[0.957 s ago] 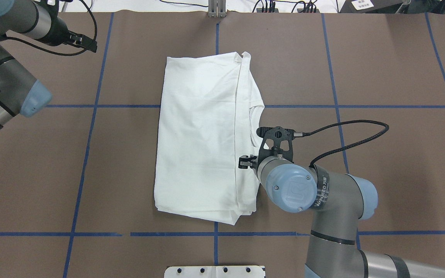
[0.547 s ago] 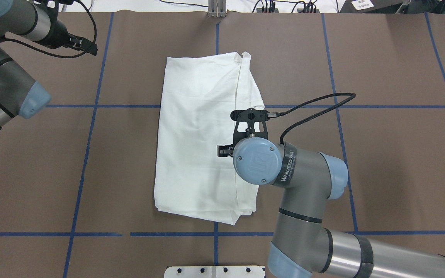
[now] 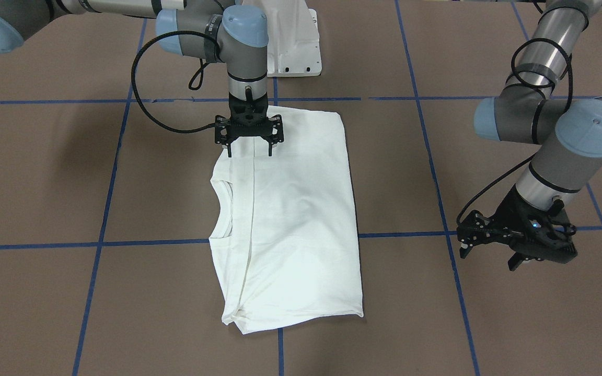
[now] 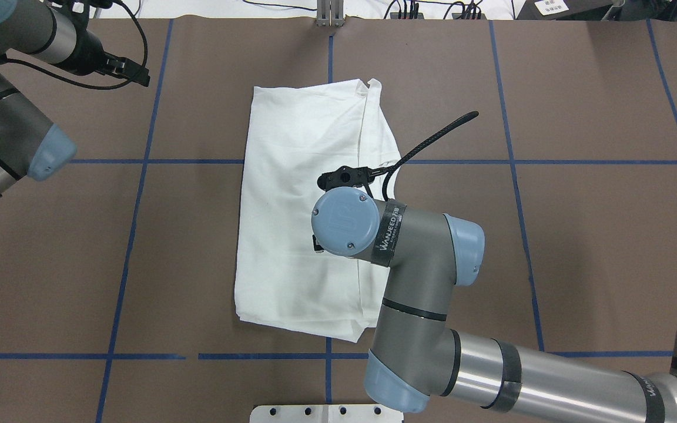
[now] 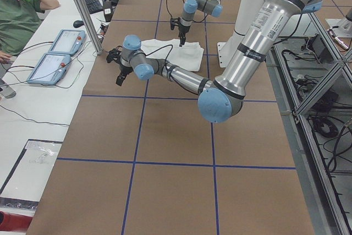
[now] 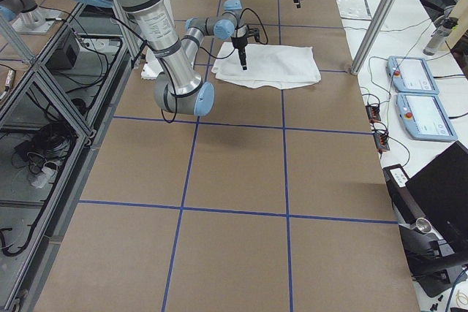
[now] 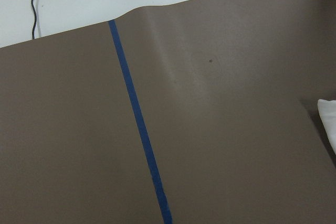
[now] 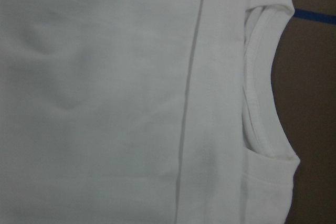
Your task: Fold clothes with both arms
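Right gripper (image 3: 249, 153) hangs straight down over the shirt (image 3: 290, 219) with its two fingers spread wide and nothing between them; its fingertips (image 3: 229, 155) stand above the part of the cloth nearest the robot, either side of a long fold line; whether they touch the fabric cannot be told. From the overhead view the right arm's wrist (image 4: 345, 222) covers most of that gripper, and its black cable (image 4: 432, 138) arches away over the shirt's edge.

The shirt lies flat near the middle of the table (image 3: 45, 172), folded lengthwise into a tall white rectangle (image 4: 297, 176); one blue tape line (image 3: 149, 243) runs up to it on both sides. Its ribbed collar (image 3: 222, 209) opens at the long edge on the robot's right; the right wrist camera shows that collar (image 8: 262, 77) close up, with brown table beyond it and a straight seam running down the cloth (image 8: 105, 103).

Left gripper (image 3: 489, 260) hovers well apart from the shirt, over bare table on the robot's left and towards the operators' side; its fingers are also parted and empty. The left wrist camera sees brown table, one blue tape strip (image 7: 139, 129) and a small white corner of cloth at the picture's edge.

At the robot's side of the table stands a white pedestal base (image 3: 290, 42). Beyond the far side, in the left-end view, a person in a green top (image 5: 16, 20) sits by two handheld control tablets (image 5: 55, 59).
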`<state>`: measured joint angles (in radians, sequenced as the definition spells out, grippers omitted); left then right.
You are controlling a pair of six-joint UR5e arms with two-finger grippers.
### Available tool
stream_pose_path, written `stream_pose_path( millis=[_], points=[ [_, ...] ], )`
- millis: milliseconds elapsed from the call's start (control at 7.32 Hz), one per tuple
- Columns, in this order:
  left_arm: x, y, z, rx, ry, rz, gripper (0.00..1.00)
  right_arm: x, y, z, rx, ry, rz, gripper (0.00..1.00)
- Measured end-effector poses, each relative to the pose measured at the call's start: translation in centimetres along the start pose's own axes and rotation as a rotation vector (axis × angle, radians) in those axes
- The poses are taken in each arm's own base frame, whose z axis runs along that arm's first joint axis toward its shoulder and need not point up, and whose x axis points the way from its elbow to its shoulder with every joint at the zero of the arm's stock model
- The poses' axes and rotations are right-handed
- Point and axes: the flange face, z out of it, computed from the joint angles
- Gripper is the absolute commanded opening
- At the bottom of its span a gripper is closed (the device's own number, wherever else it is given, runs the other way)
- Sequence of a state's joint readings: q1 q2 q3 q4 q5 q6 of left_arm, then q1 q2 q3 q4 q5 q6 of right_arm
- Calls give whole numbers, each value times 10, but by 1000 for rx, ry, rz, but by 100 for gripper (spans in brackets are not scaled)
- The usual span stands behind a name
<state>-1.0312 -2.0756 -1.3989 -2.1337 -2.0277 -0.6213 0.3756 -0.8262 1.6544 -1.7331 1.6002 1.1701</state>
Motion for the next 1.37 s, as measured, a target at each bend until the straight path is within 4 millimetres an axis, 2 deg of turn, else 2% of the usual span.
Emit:
stream_pose_path(
  millis=[273,547,1367],
  points=[
    [1,0,0,-1,1,1,100,1,1,21,-30,51,-4,100],
    [1,1,1,-2,1,1,100,4,2,33,-43,81,-6,100],
    [2,4,1,-3,4,-11,100,13,6,43,-67,137,-16,100]
  ],
)
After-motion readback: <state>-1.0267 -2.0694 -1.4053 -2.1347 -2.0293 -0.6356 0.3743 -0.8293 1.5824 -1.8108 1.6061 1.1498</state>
